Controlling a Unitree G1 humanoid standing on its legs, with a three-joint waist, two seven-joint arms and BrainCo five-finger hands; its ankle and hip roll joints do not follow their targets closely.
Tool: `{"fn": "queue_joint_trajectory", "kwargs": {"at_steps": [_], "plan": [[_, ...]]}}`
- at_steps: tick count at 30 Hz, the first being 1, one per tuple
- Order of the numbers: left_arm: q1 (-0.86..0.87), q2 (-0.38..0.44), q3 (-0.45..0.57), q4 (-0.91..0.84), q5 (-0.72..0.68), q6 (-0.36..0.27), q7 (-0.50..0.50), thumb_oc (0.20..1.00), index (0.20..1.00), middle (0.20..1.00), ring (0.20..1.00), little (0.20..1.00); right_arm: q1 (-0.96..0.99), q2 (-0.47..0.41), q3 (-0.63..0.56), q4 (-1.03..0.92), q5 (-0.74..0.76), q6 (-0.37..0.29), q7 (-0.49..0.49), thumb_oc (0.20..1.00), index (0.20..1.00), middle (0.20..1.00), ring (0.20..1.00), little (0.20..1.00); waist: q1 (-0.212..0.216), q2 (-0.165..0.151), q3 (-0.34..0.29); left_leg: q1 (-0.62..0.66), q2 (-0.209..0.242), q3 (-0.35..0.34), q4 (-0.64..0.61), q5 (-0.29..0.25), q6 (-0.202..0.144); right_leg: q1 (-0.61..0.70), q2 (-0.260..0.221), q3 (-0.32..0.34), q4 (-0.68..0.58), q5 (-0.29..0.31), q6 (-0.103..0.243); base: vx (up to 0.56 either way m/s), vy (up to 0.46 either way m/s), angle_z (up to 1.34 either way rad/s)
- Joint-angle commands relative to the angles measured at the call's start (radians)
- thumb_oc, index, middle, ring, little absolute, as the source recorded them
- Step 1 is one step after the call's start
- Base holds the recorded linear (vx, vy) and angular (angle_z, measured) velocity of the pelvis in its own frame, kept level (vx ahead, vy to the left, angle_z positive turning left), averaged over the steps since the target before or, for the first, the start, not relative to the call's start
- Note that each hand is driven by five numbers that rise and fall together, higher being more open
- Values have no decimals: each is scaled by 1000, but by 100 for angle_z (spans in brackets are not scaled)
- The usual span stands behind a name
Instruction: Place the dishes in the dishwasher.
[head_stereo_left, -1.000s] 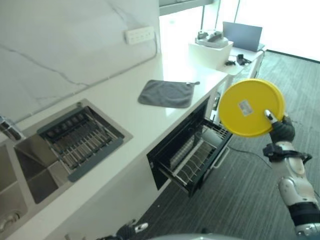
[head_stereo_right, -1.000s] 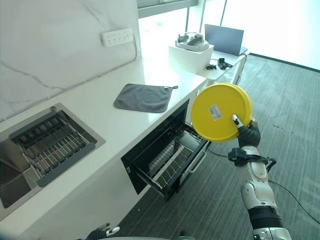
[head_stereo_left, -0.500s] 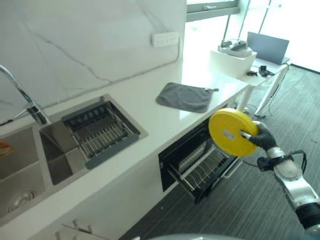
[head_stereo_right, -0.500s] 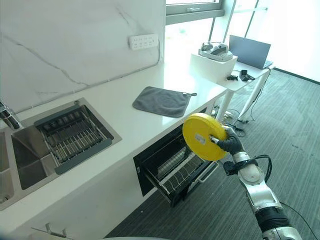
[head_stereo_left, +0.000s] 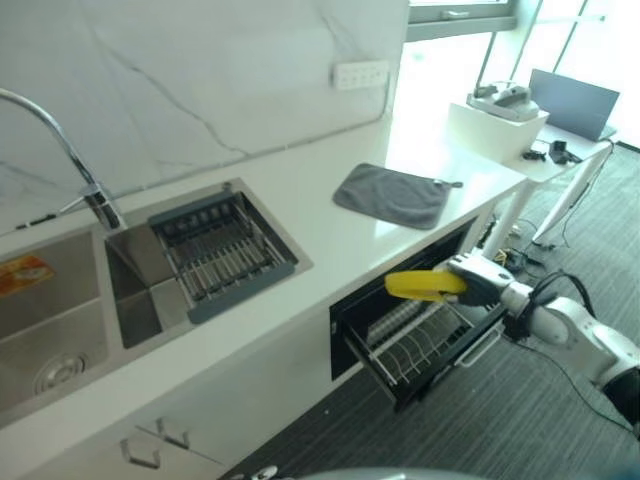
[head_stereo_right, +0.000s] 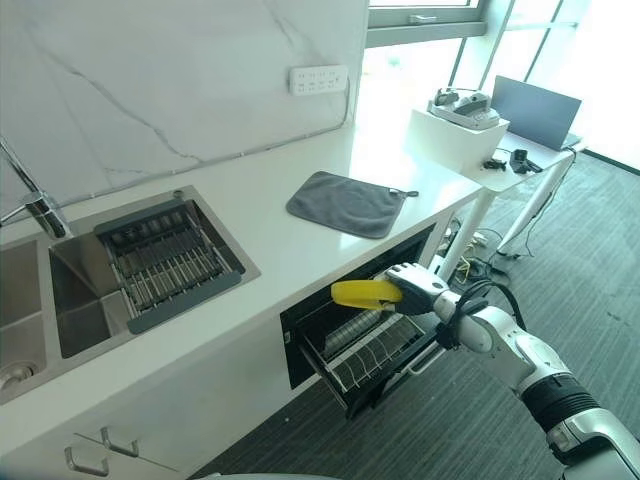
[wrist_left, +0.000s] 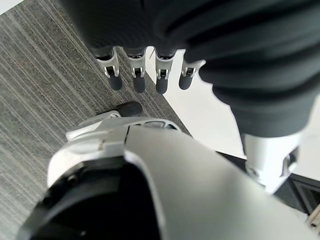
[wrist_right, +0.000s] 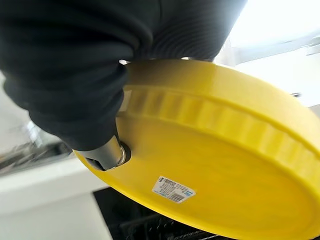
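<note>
A round yellow plate (head_stereo_left: 425, 285) is held steeply tilted and edge-on, just above the front of the pulled-out dishwasher rack (head_stereo_left: 420, 338). My right hand (head_stereo_left: 478, 280) is shut on its rim from the right. In the right wrist view the plate's underside (wrist_right: 215, 165) carries a small white label, and my thumb (wrist_right: 107, 154) presses on that underside. The open dishwasher (head_stereo_right: 330, 335) sits under the white counter. My left hand (wrist_left: 138, 75) hangs over grey floor with straight fingers and holds nothing.
A grey cloth (head_stereo_left: 392, 195) lies on the white counter (head_stereo_left: 330, 230) above the dishwasher. To the left is a sink with a grey drain rack (head_stereo_left: 225, 255) and a faucet (head_stereo_left: 60, 150). A white table with a laptop (head_stereo_left: 575, 100) stands at the far right.
The plate has gone from face-on to my head cameras and raised to edge-on and low, right over the dishwasher rack. My right hand has swung down and in towards the drawer. The camera has shifted too.
</note>
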Motion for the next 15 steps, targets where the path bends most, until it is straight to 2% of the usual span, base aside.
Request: {"fn": "queue_joint_trajectory", "kwargs": {"at_steps": [1, 5, 15], "plan": [[-78, 43, -52, 22, 23, -8, -12, 1000, 1000, 1000, 1000, 1000, -161, -10, 32, 39, -21, -47, -46, 200, 200, 200, 200, 200, 36, -37, 42, 37, 15, -12, 1, -21, -8, 43, -46, -92, 23, 5, 17, 8, -10, 5], [-83, 49, -46, 14, 23, 0, -9, 1000, 1000, 1000, 1000, 1000, -152, 4, 65, 58, -38, -62, -45, 200, 200, 200, 200, 200, 42, -37, 48, 33, 16, -23, 1, -22, -6, 43, -45, -98, 26, 4, 20, 13, -8, 3], [-61, 49, -60, 9, 32, -21, -5, 1000, 1000, 1000, 1000, 1000, -132, 83, 82, 221, -181, 17, -316, 200, 200, 200, 200, 200, 70, -22, 60, 34, 5, -52, 1, -22, 8, 45, -48, -98, 62, -20, 12, 57, -11, 6]]}}
